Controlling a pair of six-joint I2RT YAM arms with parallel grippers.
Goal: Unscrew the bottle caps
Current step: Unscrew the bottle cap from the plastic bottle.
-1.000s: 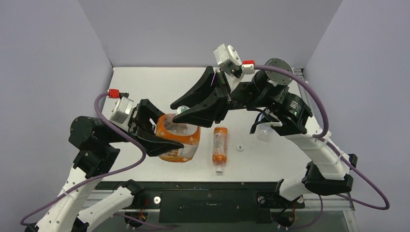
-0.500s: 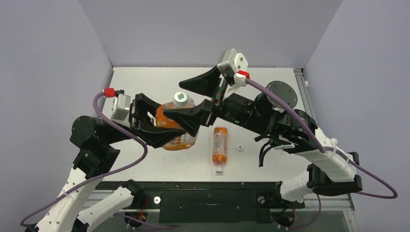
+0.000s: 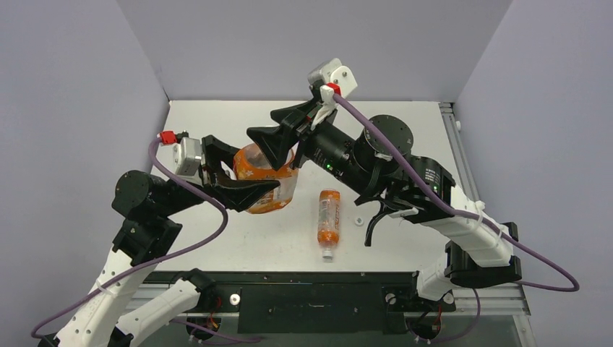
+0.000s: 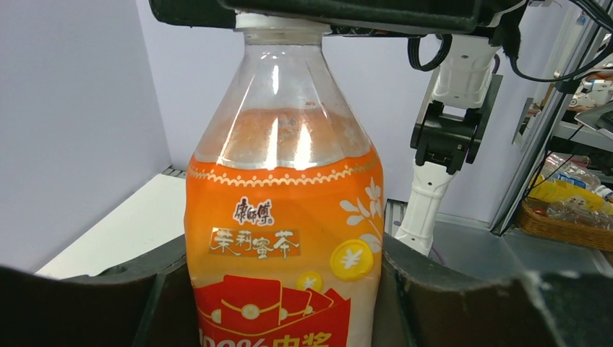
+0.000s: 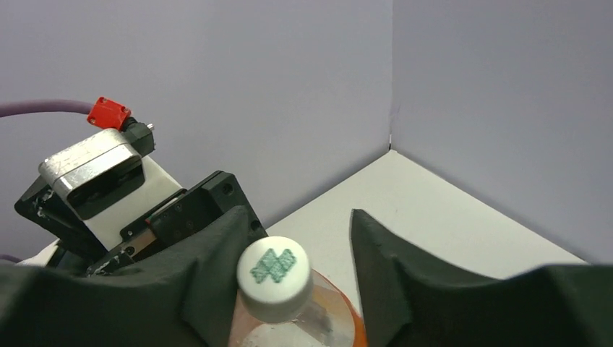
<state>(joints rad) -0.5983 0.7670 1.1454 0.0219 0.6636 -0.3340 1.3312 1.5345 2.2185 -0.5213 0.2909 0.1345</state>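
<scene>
My left gripper (image 3: pixel 242 194) (image 4: pixel 282 289) is shut on the body of the wide orange bottle (image 3: pixel 266 189) (image 4: pixel 282 217) and holds it upright above the table. The bottle's white cap with a green mark (image 5: pixel 275 278) stands between the fingers of my right gripper (image 3: pixel 278 135) (image 5: pixel 298 224). That gripper is open. Its left finger (image 5: pixel 217 267) lies against the cap's side, and a gap separates the cap from the right finger (image 5: pixel 390 267). In the top view the cap is hidden under the right gripper.
A slim orange bottle (image 3: pixel 329 215) lies on the white table (image 3: pixel 217 123) to the right of the held bottle, its white cap (image 3: pixel 327 253) towards the near edge. A loose white cap (image 3: pixel 358 220) sits beside it. Purple walls enclose the table on three sides.
My right gripper let go of the cap, opened wide and turned, then came back over the cap with its jaws narrower. My left gripper carried the bottle slightly farther back.
</scene>
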